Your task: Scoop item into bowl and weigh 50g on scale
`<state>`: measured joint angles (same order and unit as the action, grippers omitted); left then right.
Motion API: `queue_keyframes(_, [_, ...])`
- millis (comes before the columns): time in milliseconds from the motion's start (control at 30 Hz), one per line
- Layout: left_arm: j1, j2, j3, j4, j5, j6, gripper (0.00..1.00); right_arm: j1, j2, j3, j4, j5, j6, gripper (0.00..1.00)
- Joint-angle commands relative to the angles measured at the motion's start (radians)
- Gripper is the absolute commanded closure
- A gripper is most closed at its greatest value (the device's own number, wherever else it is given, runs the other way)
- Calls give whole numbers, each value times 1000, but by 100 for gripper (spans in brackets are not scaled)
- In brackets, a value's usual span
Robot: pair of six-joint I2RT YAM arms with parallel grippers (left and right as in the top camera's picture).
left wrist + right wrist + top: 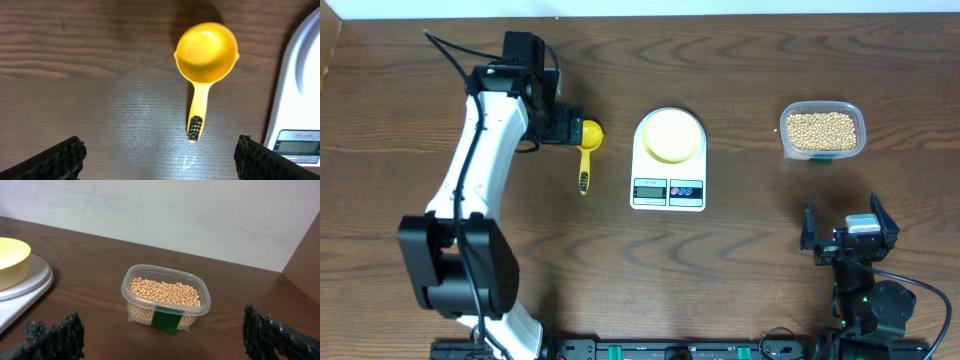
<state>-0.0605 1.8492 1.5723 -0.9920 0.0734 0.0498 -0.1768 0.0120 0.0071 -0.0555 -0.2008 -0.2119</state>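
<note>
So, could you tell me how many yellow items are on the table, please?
2: the bowl sits on the scale; the scoop lies on the table beside the scale.

Free room all round scoop [205, 52], scale [668, 192] edge close on one side; wide gap between scale and tub [190, 320]; bowl [671, 135] taking up scale top; tub approach unobstructed from front

Our white-and-black left arm [480, 170] reaches far forward, its black two-finger left gripper [159, 150] spread wide; our black right gripper [847, 228] sits near its base, jaws equally wide.
</note>
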Motion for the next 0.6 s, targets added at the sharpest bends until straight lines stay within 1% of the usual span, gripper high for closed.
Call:
queue_keyframes(0, [3,39,29,-6,5,6,3,11,-6,-1,-5,8,-6,1])
queue_keyframes(300, [3,111,29,8,5,11,3,11,-6,-1,-5,8,-6,1])
queue_keyframes(567, [3,186,29,98,5,14,3,11,-6,-1,-5,8,-6,1])
